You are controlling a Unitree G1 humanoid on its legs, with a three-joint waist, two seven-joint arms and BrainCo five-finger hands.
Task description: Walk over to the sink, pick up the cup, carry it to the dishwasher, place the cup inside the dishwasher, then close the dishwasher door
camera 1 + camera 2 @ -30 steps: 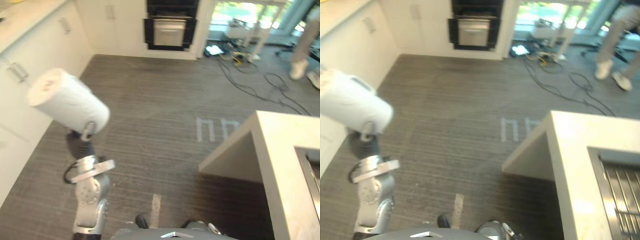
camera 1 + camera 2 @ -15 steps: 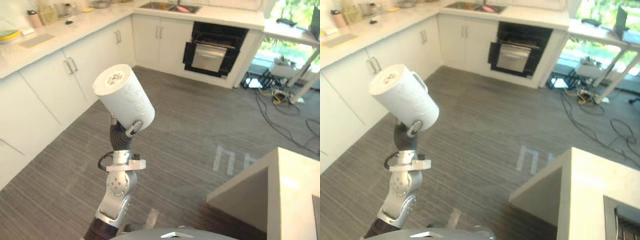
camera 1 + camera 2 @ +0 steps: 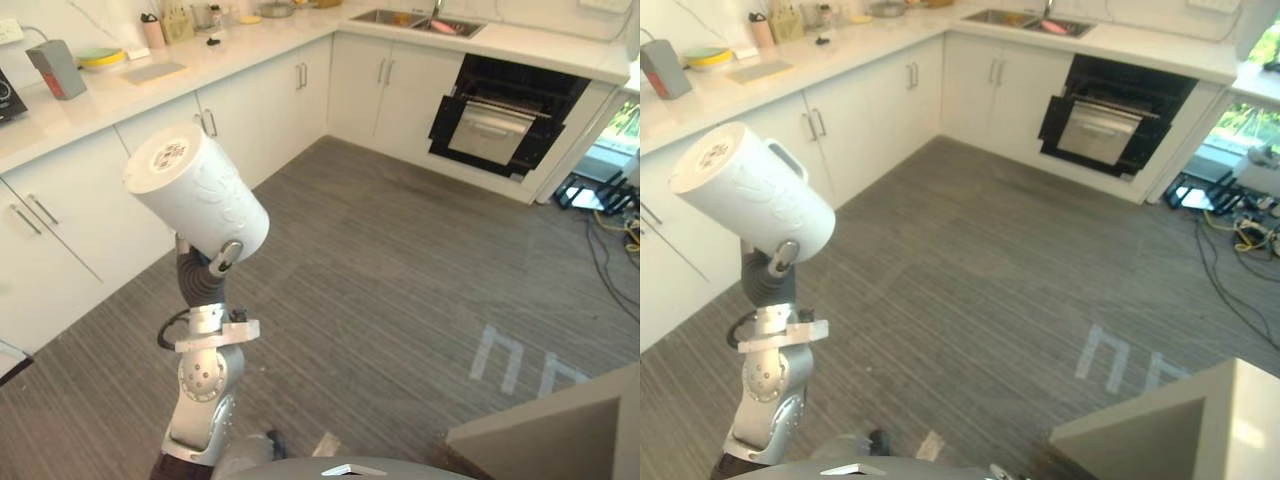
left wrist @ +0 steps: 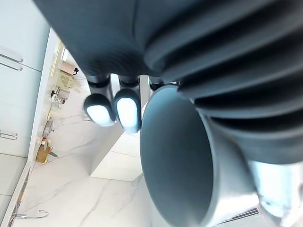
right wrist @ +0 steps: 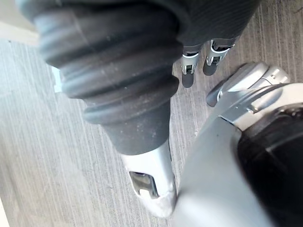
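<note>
The left hand (image 3: 227,256) grips the cup (image 3: 196,193) at frame left, base tilted up-left. The open dishwasher (image 3: 500,115) stands well apart, upper right; the right hand (image 5: 188,71) hangs slack.

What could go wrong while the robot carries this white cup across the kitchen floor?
The cup lies tilted, high in the left hand; walking jolts might loosen it. It also hides part of the head views, so the arm could brush the white cabinets. The dishwasher door hangs open and could be bumped.
</note>
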